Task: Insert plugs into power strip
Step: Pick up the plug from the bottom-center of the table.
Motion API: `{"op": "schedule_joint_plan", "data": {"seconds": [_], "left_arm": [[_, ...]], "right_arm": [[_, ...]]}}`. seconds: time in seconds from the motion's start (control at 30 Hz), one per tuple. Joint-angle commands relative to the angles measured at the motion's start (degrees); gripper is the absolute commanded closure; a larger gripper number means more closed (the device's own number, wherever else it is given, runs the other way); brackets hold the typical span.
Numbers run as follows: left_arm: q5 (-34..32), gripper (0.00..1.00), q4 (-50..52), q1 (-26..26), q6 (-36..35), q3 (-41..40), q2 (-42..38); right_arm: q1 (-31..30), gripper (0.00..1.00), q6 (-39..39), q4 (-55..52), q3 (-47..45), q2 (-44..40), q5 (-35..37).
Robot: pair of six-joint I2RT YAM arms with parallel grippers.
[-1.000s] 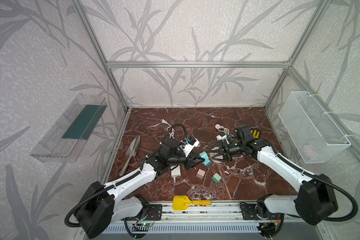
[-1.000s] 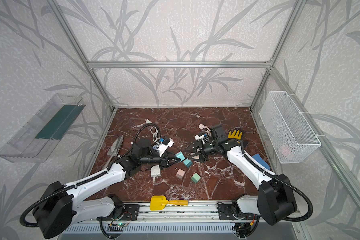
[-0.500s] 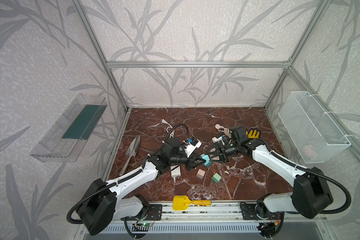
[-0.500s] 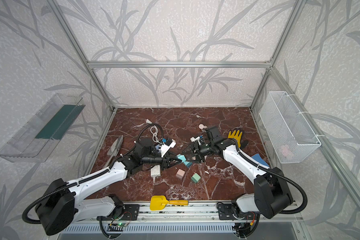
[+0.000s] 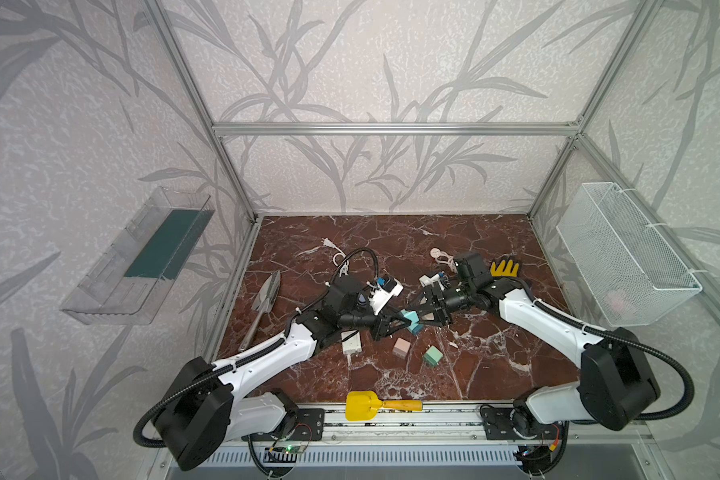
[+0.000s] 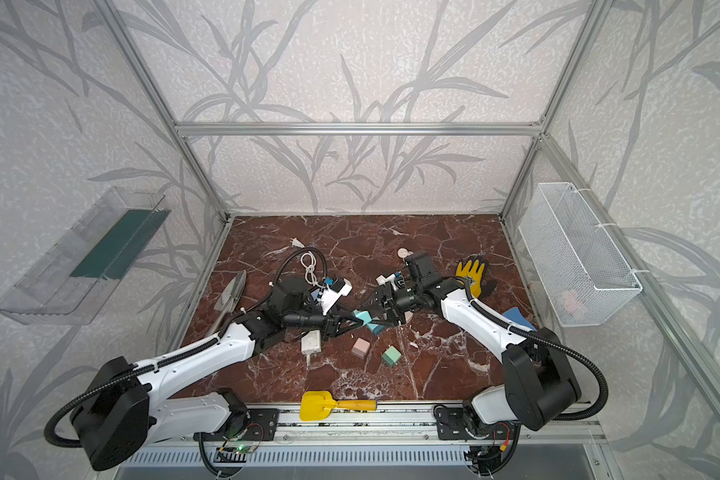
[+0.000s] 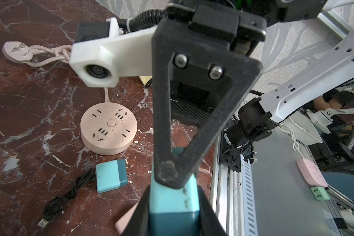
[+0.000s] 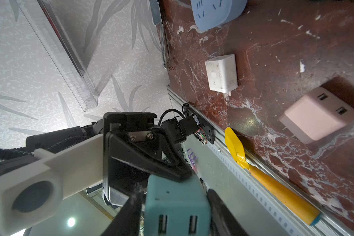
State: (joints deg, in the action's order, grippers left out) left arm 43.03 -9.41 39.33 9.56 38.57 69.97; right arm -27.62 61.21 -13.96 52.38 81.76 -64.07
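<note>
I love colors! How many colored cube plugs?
4. The held teal cube is in the left gripper; the loose teal cube lies nearby; pink cube and green cube sit nearer the front. More may be hidden.

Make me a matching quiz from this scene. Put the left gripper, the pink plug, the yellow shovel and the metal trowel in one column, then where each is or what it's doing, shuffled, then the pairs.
Column one:
1. left gripper
2. pink plug
3. yellow shovel
4. metal trowel

Column two:
a. at the front edge of the table
b. shut on a teal plug
c. near the table's left edge
d. lying between the white charger and the green plug

Pairs: 1-b, 2-d, 3-a, 4-c
</note>
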Motion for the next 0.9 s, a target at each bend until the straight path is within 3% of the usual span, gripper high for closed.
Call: {"op": "schedule_joint_plan", "data": {"seconds": [0.0, 0.13, 0.23, 0.27, 0.37, 0.43, 0.47, 0.5, 0.53, 0.63, 0.77, 0.87], "left_arm": [[-0.3, 1.00, -0.2, 0.3, -1.3, 1.9, 0.7], [-0.3, 1.00, -0.4, 0.3, -1.0, 1.9, 0.9], [-0.9, 1.00, -0.4, 0.3, -1.0, 1.8, 1.0], [-1.2, 1.00, -0.4, 0.3, -1.0, 1.8, 1.0], [-4.1, 1.00, -0.2, 0.3, -0.4, 1.6, 1.1], [-9.6, 0.75, 1.0, 0.4, 0.7, 1.8, 0.6], [-12.9, 0.55, 2.2, 0.3, 1.0, 2.1, 0.3], [-18.4, 0.19, 4.1, 0.2, 2.2, 2.6, -0.2], [-24.8, 0.03, 6.3, 0.1, 4.1, 3.2, -0.6], [-38.7, 0.01, 11.7, -1.2, 11.2, 4.7, -1.7], [-43.4, 0.01, 18.1, -3.9, 21.1, 6.6, -3.2], [-45.2, 0.01, 24.6, -4.0, 22.9, 9.2, -3.8]], "right_arm": [[-0.7, 0.51, 0.7, 2.5, -0.6, 0.6, -1.1], [-0.8, 0.55, 0.5, 2.7, -0.9, 0.7, -1.1], [-0.8, 0.64, 0.4, 2.7, -1.1, 0.9, -1.1], [-0.7, 0.69, 0.5, 2.7, -1.1, 0.9, -1.2], [-0.7, 0.97, 0.5, 3.1, -0.7, 1.3, -1.2], [-0.6, 1.00, 0.3, 3.2, -0.2, 1.8, -0.7], [-0.3, 1.00, 0.0, 3.1, 0.0, 2.1, -0.3], [0.2, 1.00, -0.6, 2.4, 0.4, 2.3, 0.5], [0.6, 1.00, -2.5, 0.3, 1.4, 2.6, 2.0], [2.1, 1.00, -12.1, -11.9, 6.4, 3.2, 8.5], [2.4, 1.00, -18.6, -19.0, 11.6, 2.4, 20.2], [2.4, 1.00, -21.8, -21.5, 14.9, 1.6, 29.5]]}}
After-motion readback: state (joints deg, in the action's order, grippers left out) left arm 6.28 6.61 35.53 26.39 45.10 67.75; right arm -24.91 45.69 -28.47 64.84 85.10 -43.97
